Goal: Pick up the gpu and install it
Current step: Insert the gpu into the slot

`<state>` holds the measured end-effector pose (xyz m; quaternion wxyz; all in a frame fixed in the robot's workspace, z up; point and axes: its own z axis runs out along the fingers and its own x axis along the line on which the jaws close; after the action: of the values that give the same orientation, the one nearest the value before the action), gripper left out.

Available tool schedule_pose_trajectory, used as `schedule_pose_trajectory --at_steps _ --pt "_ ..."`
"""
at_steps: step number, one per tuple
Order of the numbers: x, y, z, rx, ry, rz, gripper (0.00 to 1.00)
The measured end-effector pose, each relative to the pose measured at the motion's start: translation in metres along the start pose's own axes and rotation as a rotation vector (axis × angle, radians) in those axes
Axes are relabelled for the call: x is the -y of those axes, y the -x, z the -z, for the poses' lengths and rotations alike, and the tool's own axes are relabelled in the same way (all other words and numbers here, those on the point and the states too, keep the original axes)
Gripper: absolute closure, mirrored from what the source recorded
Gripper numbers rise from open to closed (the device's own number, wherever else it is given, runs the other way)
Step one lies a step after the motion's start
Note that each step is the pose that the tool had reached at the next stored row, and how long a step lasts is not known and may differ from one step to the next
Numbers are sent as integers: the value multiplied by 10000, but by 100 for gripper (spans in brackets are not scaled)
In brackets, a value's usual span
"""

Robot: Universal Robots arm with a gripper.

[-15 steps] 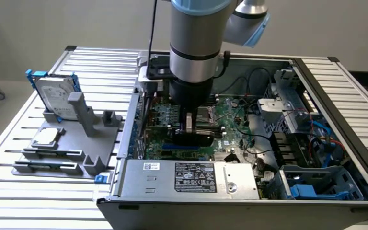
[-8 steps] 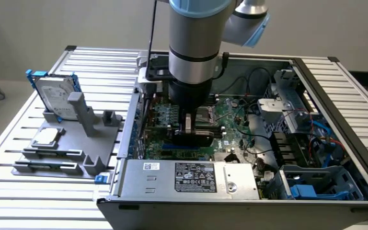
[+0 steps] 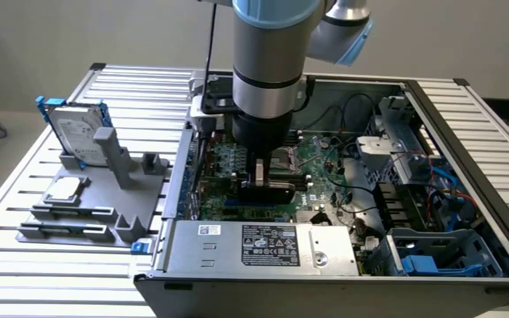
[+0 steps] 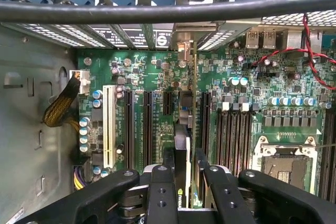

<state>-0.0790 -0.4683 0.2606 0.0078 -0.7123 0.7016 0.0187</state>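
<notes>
Wrist view: jaws clenched on gpu (image 4: 182, 145), card upright, edge-on over motherboard (image 4: 152, 77) slots inside open case (image 3: 325, 295). Install step; whether seated, cannot tell. Seating calls for edge square over slot, straight press.

The case (image 3: 500, 218) lies open on the tabletop (image 3: 24, 265), toward the exterior view's right. Beside it, at the exterior view's left, sits a holder (image 3: 82, 215), with a hard drive (image 3: 73, 136) upright at its far end and a processor chip (image 3: 64, 189) lying flat nearer the front. Inside the case, the motherboard (image 3: 230, 165) lies on the floor and the power supply (image 3: 264, 245) sits along the near side. My claw (image 3: 268, 180) hangs over the motherboard, the gpu (image 4: 181, 174) edge-on between its fingers; whether it touches a slot I cannot tell.
</notes>
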Motion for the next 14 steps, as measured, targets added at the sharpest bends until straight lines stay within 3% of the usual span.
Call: schedule_pose_trajectory --at_steps 14 --pt "0 -1 -41 12 -1 0 74"
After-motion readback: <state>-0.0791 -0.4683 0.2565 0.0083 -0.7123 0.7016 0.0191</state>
